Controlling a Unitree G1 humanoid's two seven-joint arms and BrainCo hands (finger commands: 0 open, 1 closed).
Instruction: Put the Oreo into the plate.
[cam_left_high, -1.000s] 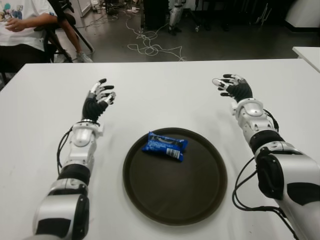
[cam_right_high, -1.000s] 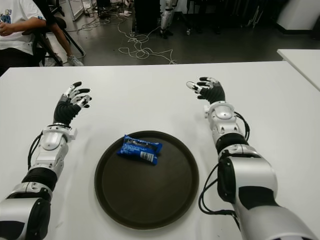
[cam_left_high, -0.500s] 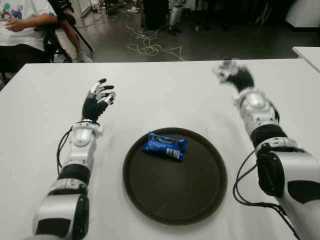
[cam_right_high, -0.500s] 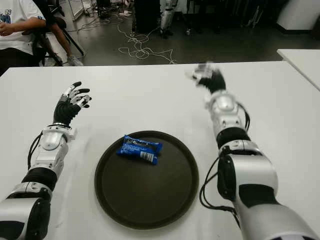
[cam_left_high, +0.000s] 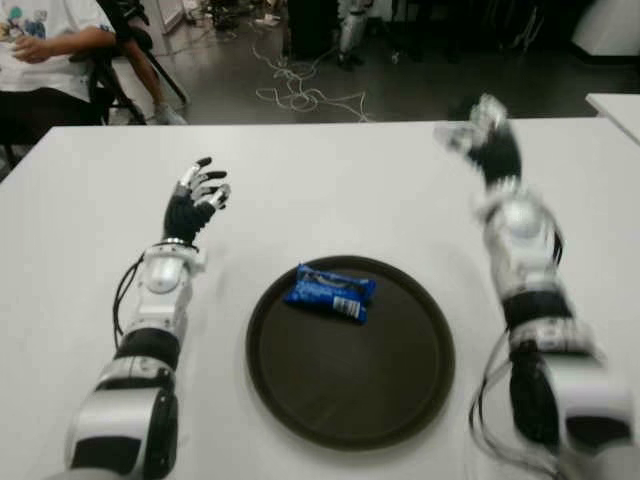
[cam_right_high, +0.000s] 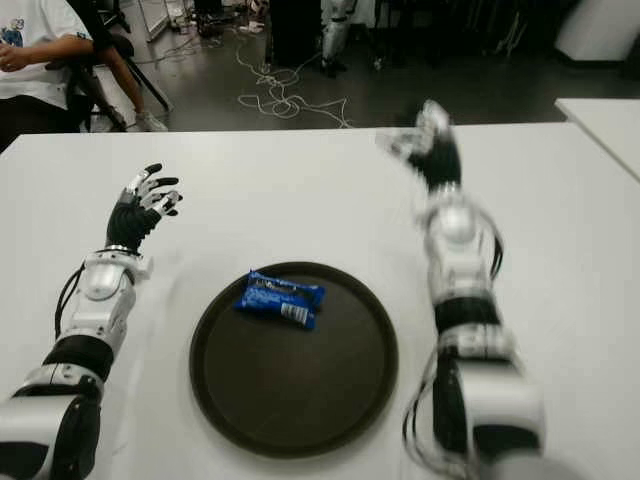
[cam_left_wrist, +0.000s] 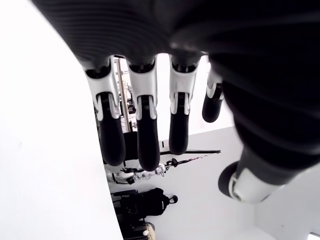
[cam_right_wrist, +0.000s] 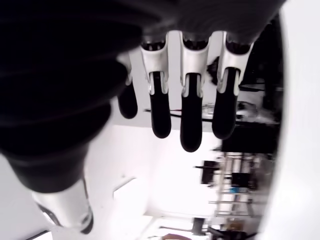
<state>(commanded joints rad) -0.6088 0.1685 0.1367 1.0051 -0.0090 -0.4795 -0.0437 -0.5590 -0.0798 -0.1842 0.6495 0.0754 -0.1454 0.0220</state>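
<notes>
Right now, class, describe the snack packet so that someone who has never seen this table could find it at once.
On the white table, between the robot's two arms, sits a round dark plate. The packet lies inside it, near the far left rim. It is the only blue thing there, small and crinkled with white print.

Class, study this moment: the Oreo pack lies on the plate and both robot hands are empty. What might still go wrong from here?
1. The Oreo pack lies near the rim of the plate, on the side toward the left hand, so a nudge might push it off.
2. The right hand is raised above the table, fingers open; if it sweeps back low, it may clip the plate's rim and shift it.
</notes>
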